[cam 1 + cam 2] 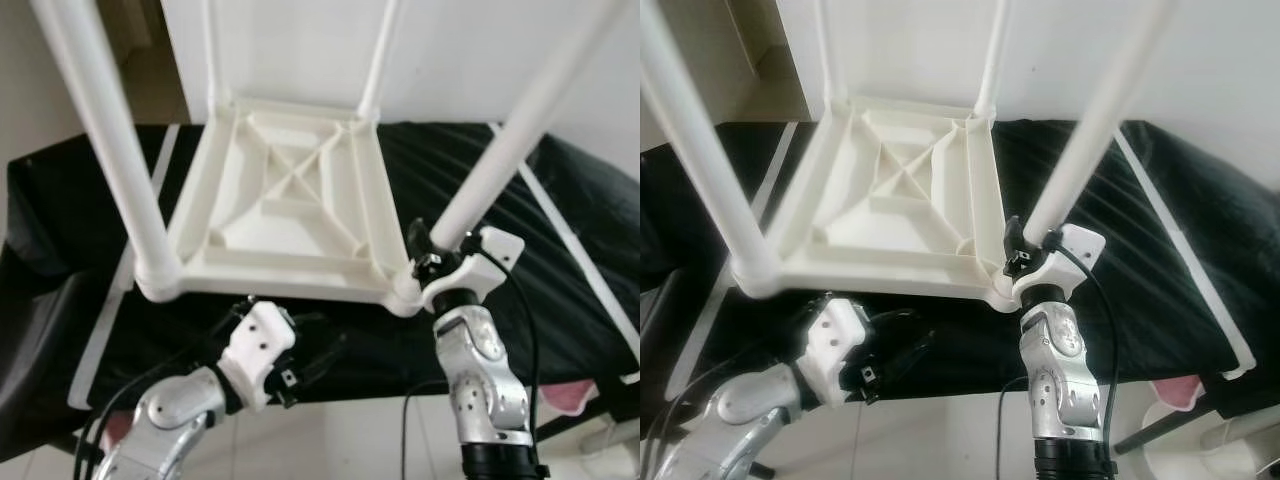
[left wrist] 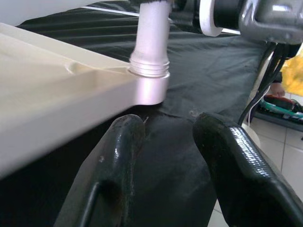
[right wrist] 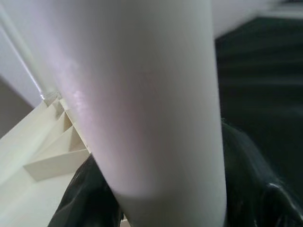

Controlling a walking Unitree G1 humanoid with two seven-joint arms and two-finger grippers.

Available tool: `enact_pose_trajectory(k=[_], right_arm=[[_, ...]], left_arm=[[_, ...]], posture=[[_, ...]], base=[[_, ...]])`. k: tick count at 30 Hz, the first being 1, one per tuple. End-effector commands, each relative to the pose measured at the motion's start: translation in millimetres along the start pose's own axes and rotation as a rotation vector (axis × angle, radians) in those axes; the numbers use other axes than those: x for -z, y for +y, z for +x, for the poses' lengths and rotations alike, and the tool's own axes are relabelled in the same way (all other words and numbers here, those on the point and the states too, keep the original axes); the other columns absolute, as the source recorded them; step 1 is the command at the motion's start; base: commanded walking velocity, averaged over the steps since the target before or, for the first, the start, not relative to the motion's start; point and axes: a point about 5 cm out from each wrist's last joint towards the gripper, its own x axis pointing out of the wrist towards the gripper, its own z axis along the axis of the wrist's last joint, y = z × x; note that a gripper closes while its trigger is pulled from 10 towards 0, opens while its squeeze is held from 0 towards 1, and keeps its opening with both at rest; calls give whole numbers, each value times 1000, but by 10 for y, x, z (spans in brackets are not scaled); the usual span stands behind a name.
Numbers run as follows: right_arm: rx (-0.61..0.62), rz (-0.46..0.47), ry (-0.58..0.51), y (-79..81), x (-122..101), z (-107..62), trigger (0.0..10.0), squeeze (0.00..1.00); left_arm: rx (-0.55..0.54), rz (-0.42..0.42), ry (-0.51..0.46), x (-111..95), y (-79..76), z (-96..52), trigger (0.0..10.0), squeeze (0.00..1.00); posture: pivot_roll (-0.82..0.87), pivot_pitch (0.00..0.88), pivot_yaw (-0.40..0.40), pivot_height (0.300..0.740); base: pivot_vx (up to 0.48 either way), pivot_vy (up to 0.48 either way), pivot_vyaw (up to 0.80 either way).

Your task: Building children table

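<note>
A: Right gripper (image 1: 432, 262) first: its black fingers are closed around the near-right leg (image 1: 490, 170), low down, just above the corner socket. In the right wrist view that leg (image 3: 156, 104) is a smooth white tube with dark fingers hugging it on both sides.

B: And the left gripper (image 1: 300, 365)?

A: Holding nothing, fingers parted, with black cloth visible between them in the left wrist view. It sits near and slightly left, just below the near edge of the children's table (image 1: 290, 190).

B: Where's the table itself?

A: Upside down on the black-covered tabletop (image 1: 560, 230), ribbed underside facing up, four legs rising from the corners (the far two look thin against the white wall (image 1: 450, 60)).

B: So what does the next move turn on?

A: The leg's long axis. It runs up and away to the right from the right gripper, so any pull on it tips the table along with it. The left wrist view shows a ridged collar (image 2: 149, 66) at the joint, glossy hard plastic. My guess is the right arm tips the table onto its side by that leg while the left stays clear.
</note>
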Motion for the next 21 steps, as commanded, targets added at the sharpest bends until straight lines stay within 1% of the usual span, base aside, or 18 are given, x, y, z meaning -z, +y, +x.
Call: enact_pose_trajectory(k=[1,2,3,4,5,6,7,8,9,10,11,13,14,15,17,18,20,21], right_arm=[[77,447,180,2,425,-105,10000,0],[77,447,180,2,425,-105,10000,0],[114,705,231,-18,515,-126,10000,0],[114,705,231,-18,515,-126,10000,0],[133,849,256,-45,581,-152,10000,0],[136,922,269,-65,623,-175,10000,0],[135,932,294,-80,680,-202,10000,0],[123,911,315,-81,726,-227,10000,0],[123,911,315,-81,726,-227,10000,0],[112,883,329,-88,760,-245,10000,0],[92,905,346,-61,790,-265,10000,0],[92,905,346,-61,790,-265,10000,0],[72,914,347,-33,795,-277,10000,0],[37,931,349,8,781,-284,10000,0],[9,960,321,17,727,-280,10000,0],[9,983,318,-9,708,-284,10000,1000],[19,1016,316,-71,681,-304,10000,1000],[19,1016,316,-71,681,-304,10000,1000]], left_arm=[[-10,-11,16,16,-11,-6,10000,0],[-10,-11,16,16,-11,-6,10000,0],[-8,-11,18,18,-11,-7,10000,0],[-8,-11,18,18,-11,-7,10000,0],[-7,-11,19,20,-10,-7,10000,0],[-7,-10,20,19,-9,-6,10000,0],[-7,-9,20,19,-7,-6,10000,0],[-8,-9,21,18,-5,-6,10000,0],[-8,-9,21,18,-5,-6,10000,0],[-9,-9,20,18,-5,-5,10000,0],[-9,-9,21,20,-8,-2,10000,0],[-9,-9,21,20,-8,-2,10000,0],[-9,-9,21,21,-12,0,10000,0],[-9,-10,22,23,-15,0,10000,0],[-11,-12,24,27,-16,-3,10000,0],[-11,-13,24,26,-18,-3,10000,0],[-11,-13,24,26,-20,-5,10000,0],[-11,-13,24,26,-20,-5,10000,0]], posture=[[-61,138,24,740],[-61,138,24,740],[-62,138,25,740],[-62,138,25,740],[-59,135,24,740],[-59,135,24,740],[-58,139,26,740],[-58,139,26,740],[-58,139,26,740],[-57,137,26,740],[-53,136,24,740],[-53,136,24,740],[-54,135,24,740],[-54,134,24,740],[-54,133,24,740],[-54,134,22,740],[-53,136,22,740],[-53,136,22,740]], base=[[0,0,0],[0,0,0],[0,0,0],[0,0,0],[0,0,0],[0,0,0],[0,0,0],[0,0,0],[0,0,0],[0,0,0],[0,0,0],[0,0,0],[0,0,0],[0,0,0],[0,0,0],[0,0,0],[0,0,0],[0,0,0]])
